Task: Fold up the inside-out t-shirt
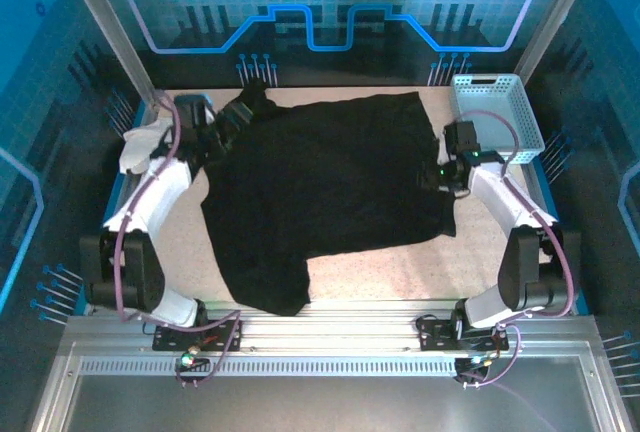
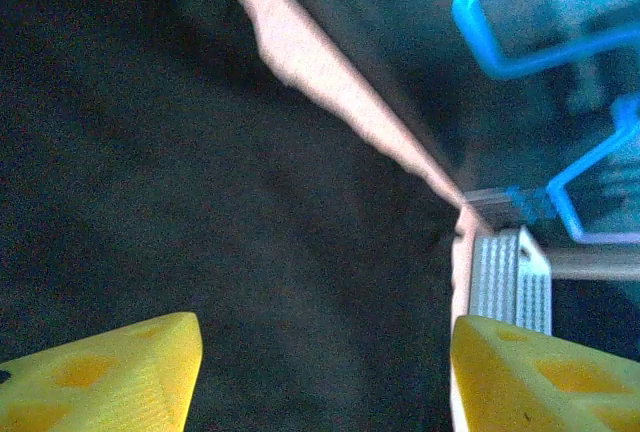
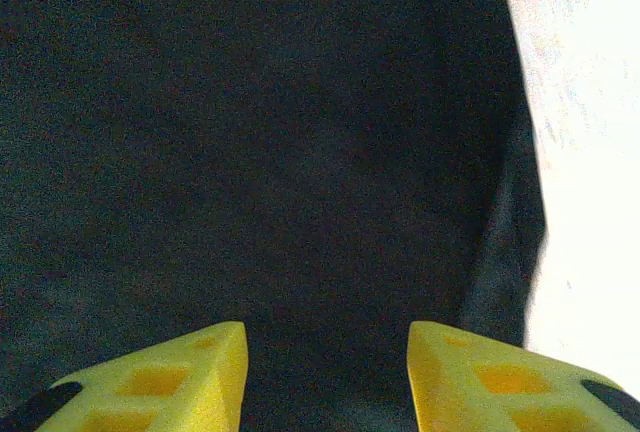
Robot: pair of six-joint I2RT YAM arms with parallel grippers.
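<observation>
1. Across the whole workspace runs the table (image 1: 390,272), speckled beige. It shows bare along the near edge and down the right side.
2. Next is the shirt (image 1: 330,187). It's black and spread mostly flat over the middle of the table. One lobe sticks out toward the near edge on the left, and a bunched bit runs up toward the far-left corner.
3. My left arm (image 1: 150,197) goes up the left side and bends in over that bunched far-left part. The right arm (image 1: 510,202) reaches in to the shirt's right edge.
4. The basket (image 1: 497,107) is pale blue with lattice walls. It sits in the far-right corner, just past the right wrist and off the shirt.
5. A white cloth (image 1: 140,142) is crumpled at the left edge, on the outer side of the left arm.
6. On the left gripper (image 2: 325,382) wrist feed, the yellow fingers (image 2: 110,372) stand wide apart. Black fabric lies under the gap and nothing is pinched. A strip of table runs past the shirt's edge further out.
7. The right gripper (image 3: 325,377) has its fingers parted too, over shirt fabric close to its edge, with bare table off to the right. Nothing is clamped. I can't tell if the tips touch the cloth.
</observation>
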